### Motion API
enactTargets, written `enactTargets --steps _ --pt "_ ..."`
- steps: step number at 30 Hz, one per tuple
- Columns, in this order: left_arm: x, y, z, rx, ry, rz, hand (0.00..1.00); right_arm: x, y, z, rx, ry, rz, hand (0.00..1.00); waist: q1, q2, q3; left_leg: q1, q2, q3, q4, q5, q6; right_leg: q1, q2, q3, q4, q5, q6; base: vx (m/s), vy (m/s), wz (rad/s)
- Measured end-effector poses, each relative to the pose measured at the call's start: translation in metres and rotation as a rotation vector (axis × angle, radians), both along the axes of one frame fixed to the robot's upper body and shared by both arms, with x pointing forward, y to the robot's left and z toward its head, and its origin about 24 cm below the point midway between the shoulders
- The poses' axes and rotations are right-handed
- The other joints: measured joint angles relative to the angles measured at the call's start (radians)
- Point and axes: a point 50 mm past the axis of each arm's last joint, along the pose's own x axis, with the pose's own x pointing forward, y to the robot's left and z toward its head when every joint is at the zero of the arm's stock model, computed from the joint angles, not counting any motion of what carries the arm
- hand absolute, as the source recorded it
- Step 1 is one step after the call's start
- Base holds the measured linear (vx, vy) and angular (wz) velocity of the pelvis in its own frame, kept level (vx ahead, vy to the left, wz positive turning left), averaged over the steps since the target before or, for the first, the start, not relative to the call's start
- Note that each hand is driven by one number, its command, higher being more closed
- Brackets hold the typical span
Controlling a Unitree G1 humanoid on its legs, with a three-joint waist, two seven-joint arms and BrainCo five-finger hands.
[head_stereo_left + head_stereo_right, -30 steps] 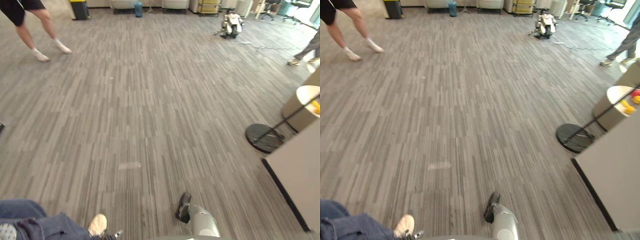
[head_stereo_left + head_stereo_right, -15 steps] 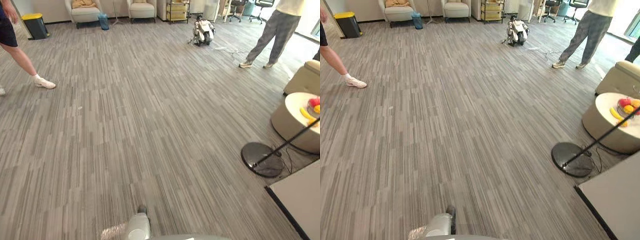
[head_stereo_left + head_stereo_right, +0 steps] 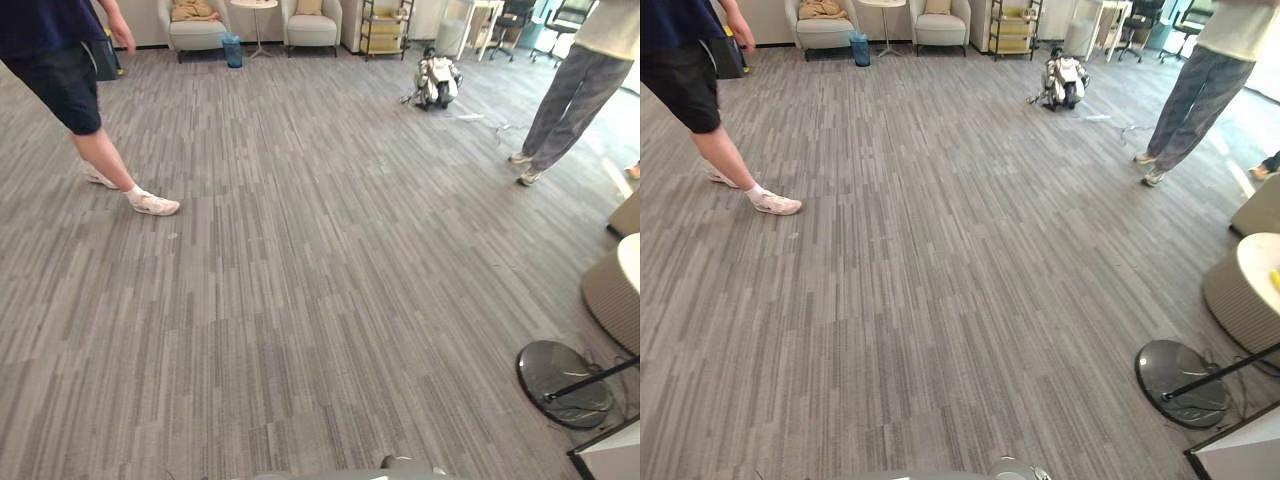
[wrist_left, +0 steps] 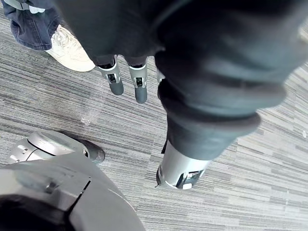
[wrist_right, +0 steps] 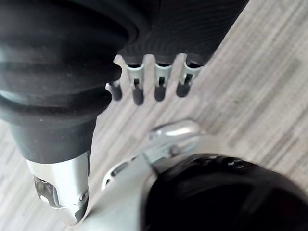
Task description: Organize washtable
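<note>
— Grey carpet (image 3: 300, 260) all round?
— Yes. The eye views put a white table corner (image 3: 614, 462) at lower right. The left wrist view has the left hand (image 4: 140, 88), fingers straight, above a person's pale shoe (image 4: 68, 49). The right hand (image 5: 137, 87) hangs with its fingers relaxed.

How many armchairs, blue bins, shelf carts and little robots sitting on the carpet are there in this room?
Armchairs: 2
Blue bin: 1
Shelf cart: 1
Small robot on the carpet: 1
Total: 5
</note>
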Motion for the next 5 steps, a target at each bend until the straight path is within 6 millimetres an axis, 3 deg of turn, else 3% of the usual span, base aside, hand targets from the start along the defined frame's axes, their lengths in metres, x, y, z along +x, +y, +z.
enactTargets --steps 2,5 --pt "0.0008 -0.0031 -0.0007 -0.009 0.001 -0.007 0.0 0.0033 -0.0041 0.0009 -0.025 -0.001 0.019 0.0 -0.004 0.015 -0.003 -0.003 0.019 -0.011 0.0 -0.003 -0.005 0.021 0.024 -0.02 -0.051 0.015 -0.01 0.15 -0.17 0.14" --pt "0.0002 -0.0011 -0.0005 -0.005 0.002 -0.007 0.0 0.004 -0.0026 0.0008 -0.039 0.003 0.04 0.0 -0.002 0.006 -0.006 0.012 0.038 -0.029 -0.001 -0.014 -0.022 0.074 0.054 -0.049 -0.094 0.017 -0.013 0.03 -0.108 0.17"
